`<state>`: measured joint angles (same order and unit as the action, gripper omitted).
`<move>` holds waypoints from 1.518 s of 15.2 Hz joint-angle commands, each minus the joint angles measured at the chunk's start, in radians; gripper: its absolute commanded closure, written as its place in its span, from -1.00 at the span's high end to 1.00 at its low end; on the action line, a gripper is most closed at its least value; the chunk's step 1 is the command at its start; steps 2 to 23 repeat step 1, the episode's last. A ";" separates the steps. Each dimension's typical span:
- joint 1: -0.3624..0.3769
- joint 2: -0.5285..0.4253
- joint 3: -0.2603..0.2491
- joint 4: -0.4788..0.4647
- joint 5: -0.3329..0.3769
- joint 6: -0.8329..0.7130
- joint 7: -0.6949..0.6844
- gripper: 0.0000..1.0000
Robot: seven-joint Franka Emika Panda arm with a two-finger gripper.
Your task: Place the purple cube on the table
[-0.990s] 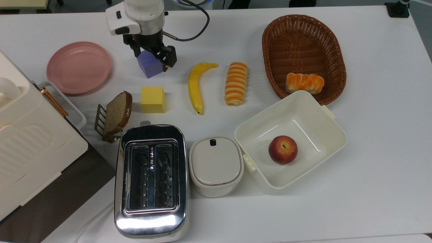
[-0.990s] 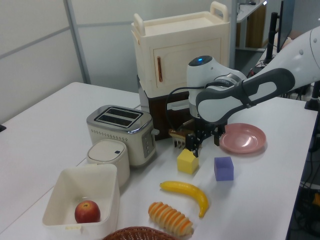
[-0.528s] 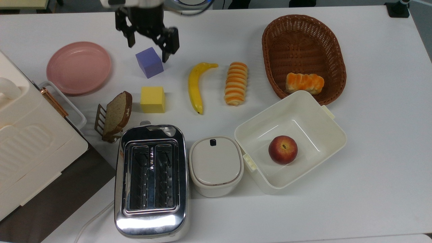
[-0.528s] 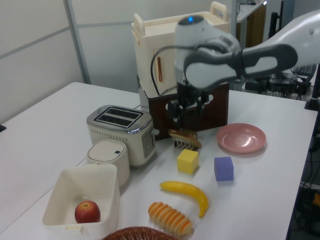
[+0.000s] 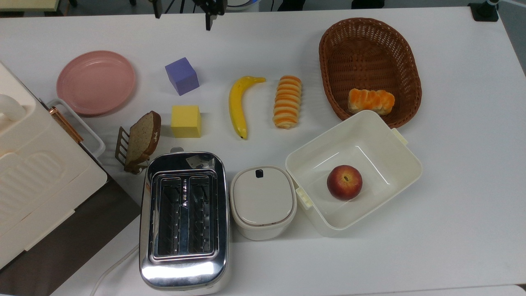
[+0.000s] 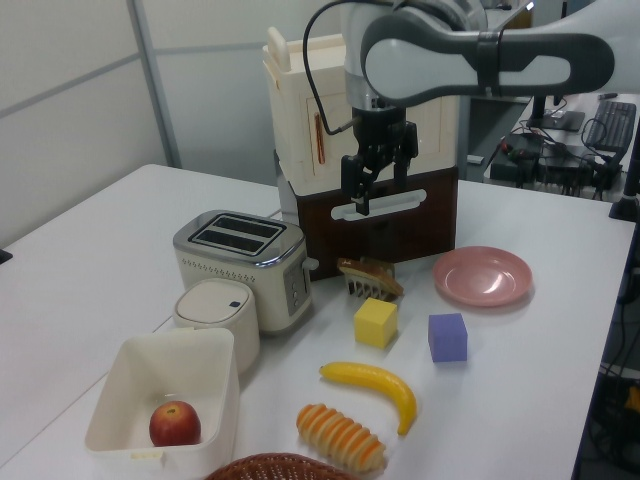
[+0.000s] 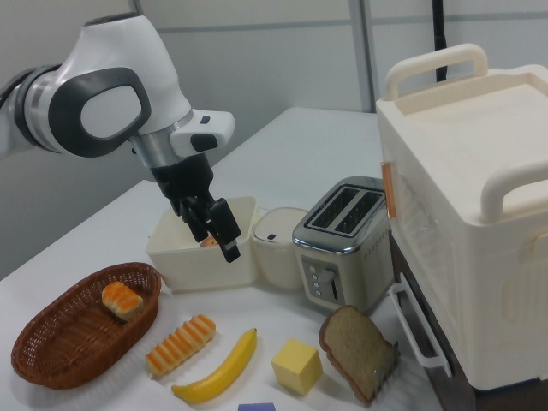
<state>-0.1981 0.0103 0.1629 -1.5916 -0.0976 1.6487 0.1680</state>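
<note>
Cube: your purple cube point(image 5: 182, 76) sits flat on the table point(image 5: 263, 45), upper left of the top view, beside the plate point(image 5: 96, 82).
Gripper: your gripper point(image 6: 378, 172) hangs high above, fingers spread wide, empty, so the placing looks done.

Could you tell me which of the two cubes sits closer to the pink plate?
The purple cube: it lies just to the top view's right of the plate, while the yellow cube sits nearer the toaster.

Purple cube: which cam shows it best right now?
Top view. The purple cube sits whole and unobstructed on the table, between the pink plate and the banana. The left view also shows it whole, but smaller and at an angle. The right view catches a sliver at the bottom edge.
</note>
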 commanded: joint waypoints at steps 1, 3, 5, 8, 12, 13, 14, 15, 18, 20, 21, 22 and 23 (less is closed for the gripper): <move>-0.001 0.013 0.006 0.015 0.032 -0.058 -0.019 1.00; -0.001 0.013 0.006 0.015 0.032 -0.058 -0.019 1.00; -0.001 0.013 0.006 0.015 0.032 -0.058 -0.019 1.00; -0.001 0.013 0.006 0.015 0.032 -0.058 -0.019 1.00; -0.001 0.013 0.006 0.015 0.032 -0.058 -0.019 1.00; -0.001 0.013 0.006 0.015 0.032 -0.058 -0.019 1.00; -0.001 0.013 0.006 0.015 0.032 -0.058 -0.019 1.00; -0.001 0.013 0.006 0.015 0.032 -0.058 -0.019 1.00; -0.001 0.013 0.006 0.015 0.032 -0.058 -0.019 1.00; -0.001 0.013 0.006 0.015 0.032 -0.058 -0.019 1.00; -0.001 0.013 0.006 0.015 0.032 -0.058 -0.019 1.00; -0.001 0.013 0.006 0.015 0.032 -0.058 -0.019 1.00; -0.001 0.013 0.006 0.015 0.032 -0.058 -0.019 1.00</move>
